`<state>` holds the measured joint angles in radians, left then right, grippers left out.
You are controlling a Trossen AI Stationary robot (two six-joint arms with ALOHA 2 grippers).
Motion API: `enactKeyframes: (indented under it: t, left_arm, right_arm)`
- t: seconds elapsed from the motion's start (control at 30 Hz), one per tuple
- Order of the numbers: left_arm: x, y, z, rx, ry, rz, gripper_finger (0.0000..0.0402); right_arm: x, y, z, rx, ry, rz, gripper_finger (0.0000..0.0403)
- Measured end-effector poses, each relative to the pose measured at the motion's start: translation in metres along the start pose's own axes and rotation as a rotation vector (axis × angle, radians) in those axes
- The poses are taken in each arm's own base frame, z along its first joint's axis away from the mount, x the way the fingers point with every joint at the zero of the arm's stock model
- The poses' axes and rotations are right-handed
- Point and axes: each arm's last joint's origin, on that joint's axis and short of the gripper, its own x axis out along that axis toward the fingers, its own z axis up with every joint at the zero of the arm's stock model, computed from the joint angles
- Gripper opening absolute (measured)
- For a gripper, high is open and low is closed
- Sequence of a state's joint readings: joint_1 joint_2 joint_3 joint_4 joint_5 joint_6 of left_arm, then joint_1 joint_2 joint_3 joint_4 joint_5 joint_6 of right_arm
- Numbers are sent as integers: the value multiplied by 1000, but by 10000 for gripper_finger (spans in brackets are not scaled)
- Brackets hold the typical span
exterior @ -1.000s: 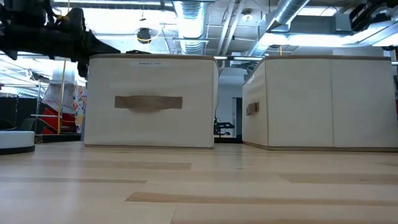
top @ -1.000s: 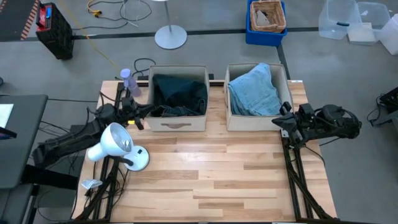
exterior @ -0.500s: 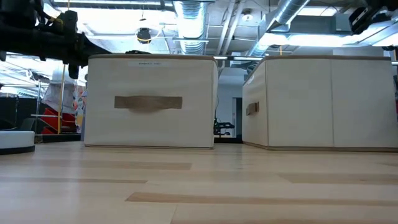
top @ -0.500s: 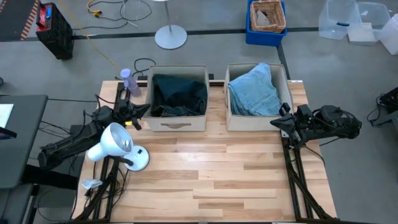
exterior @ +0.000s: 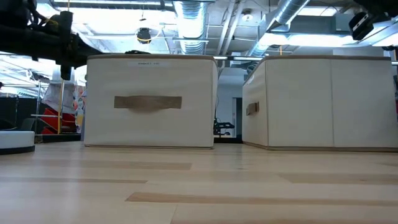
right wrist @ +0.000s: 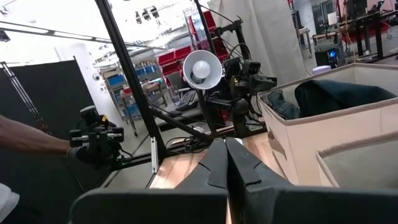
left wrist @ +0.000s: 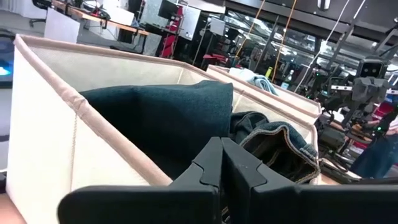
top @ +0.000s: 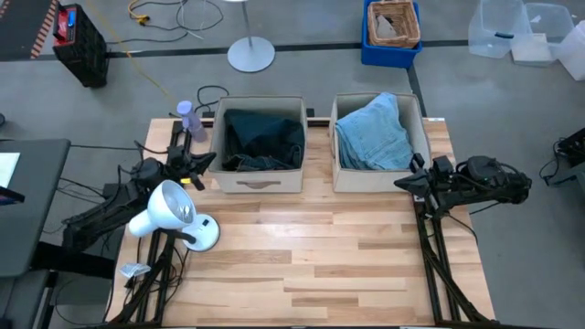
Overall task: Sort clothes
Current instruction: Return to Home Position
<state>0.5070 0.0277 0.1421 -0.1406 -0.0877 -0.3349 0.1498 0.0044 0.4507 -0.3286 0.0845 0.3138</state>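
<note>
Now | left end effector (top: 203,163): closed, at table (top: 320,265) left edge | right end effector (top: 403,184): closed, right edge

Around your wooden table (top: 320,265) you see a grey floor (top: 366,78). On this floor, beyond the table, stand a blue crate (top: 391,55), a round white stand base (top: 250,55), clear plastic bins (top: 498,27) and a black box (top: 78,46). A yellow cable (top: 139,15) lies near the box. Over you hang silver ducts (exterior: 186,12) and bright ceiling lights. Shelves with red bins (right wrist: 177,59) stand beside a black panel (right wrist: 37,112).
</note>
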Motion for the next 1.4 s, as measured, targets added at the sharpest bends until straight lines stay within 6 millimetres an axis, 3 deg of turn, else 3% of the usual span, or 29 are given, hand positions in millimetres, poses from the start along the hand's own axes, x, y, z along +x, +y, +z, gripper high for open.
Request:
enactKeyframes:
  t: [0.3, 0.9, 1.13, 1.4]
  left_arm:
    - [-3, -8, 15, 48, -175, -115, 0]
    - [-3, -7, 5, 36, -28, -157, 0]
    - [-4, -12, 6, 25, -10, -334, 0]
    - [-5, -16, 7, 10, 9, -441, 0]
  right_arm:
    - [0, -1, -1, 18, 9, -12, 8]
    - [0, -2, -3, 33, 28, -34, 8]
    - [0, -2, -3, 124, 28, -36, 8]
    - [0, -2, -5, 95, 43, -43, 8]
